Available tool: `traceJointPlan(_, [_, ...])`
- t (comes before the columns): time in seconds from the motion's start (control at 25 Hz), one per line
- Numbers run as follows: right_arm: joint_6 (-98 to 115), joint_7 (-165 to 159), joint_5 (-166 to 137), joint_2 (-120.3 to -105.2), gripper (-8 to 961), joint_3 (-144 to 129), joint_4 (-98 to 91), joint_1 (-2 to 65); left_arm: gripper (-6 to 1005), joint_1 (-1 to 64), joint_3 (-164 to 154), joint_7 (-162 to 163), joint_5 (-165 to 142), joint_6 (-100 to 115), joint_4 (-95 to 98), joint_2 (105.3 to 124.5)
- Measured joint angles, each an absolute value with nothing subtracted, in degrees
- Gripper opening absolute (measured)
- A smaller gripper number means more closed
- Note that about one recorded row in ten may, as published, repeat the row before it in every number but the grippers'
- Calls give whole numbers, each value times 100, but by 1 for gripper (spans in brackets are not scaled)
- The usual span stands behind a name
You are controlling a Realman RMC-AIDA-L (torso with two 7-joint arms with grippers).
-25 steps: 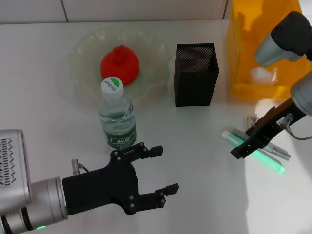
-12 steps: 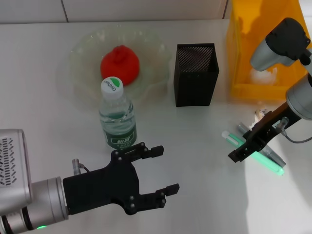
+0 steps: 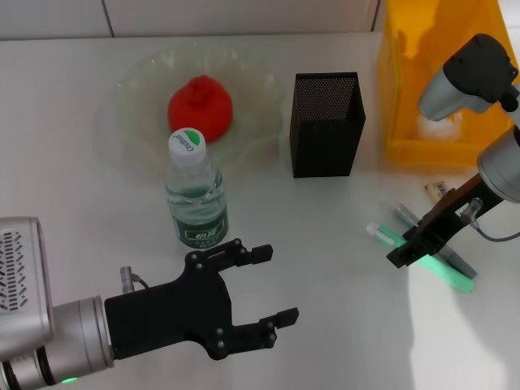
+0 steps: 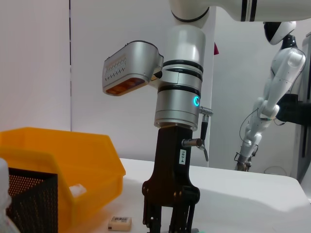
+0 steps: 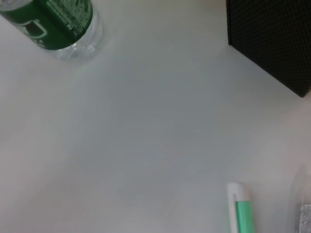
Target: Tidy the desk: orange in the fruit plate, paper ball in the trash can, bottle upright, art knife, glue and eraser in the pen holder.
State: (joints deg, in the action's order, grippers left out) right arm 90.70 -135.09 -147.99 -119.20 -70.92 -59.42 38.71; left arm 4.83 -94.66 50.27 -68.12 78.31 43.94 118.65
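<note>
right pincer (image 3: 404, 250) low over glue (image 3: 443, 269) and knife (image 3: 406, 215) at right, grip cannot be told | left pincer (image 3: 268, 284) open, empty, near bottle (image 3: 196, 195) | orange (image 3: 200, 106) in plate (image 3: 138, 85) | eraser (image 3: 436, 188) near can (image 3: 398, 97) | holder (image 3: 327, 123) centre

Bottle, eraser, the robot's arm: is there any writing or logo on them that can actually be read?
Bottle cap: a green logo with dark lettering, too small to read.
Bottle label: green with pale print, blurred, not readable.
Eraser: dark print, too small to read.
Right gripper body: a small white sticker with upright dark characters, not legible.
Left gripper: no writing visible.
Pen holder, trash can: no text.
</note>
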Motion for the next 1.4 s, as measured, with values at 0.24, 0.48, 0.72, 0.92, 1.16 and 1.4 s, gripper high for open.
traceJointPlan(0.24, [9014,-13541,-14801,-11918,524,-7138,-5938,3874,788,494,-9474,5004,-6811,7831,4367,11865])
traceJointPlan(0.48, [9001,-13551,-14801,-11911,448,-7146,-5820,3929,788,545,-9475,4983,-6811,7831,4305,11865])
traceJointPlan(0.72, [8989,-13542,-14921,-11915,228,-7216,-5736,4000,788,615,-9474,4982,-6811,7830,4285,11865])
traceJointPlan(0.92, [8946,-13553,-14948,-11916,129,-7222,-5512,4132,788,640,-9466,4976,-6811,7826,4242,11859])
traceJointPlan(1.16, [8953,-13556,-14924,-11922,89,-7223,-5494,4157,788,642,-9466,4974,-6811,7823,4242,11856])
traceJointPlan(1.4, [9074,-13571,-14758,-11923,87,-7058,-5618,4146,788,630,-9457,4974,-6811,7823,4244,11856])
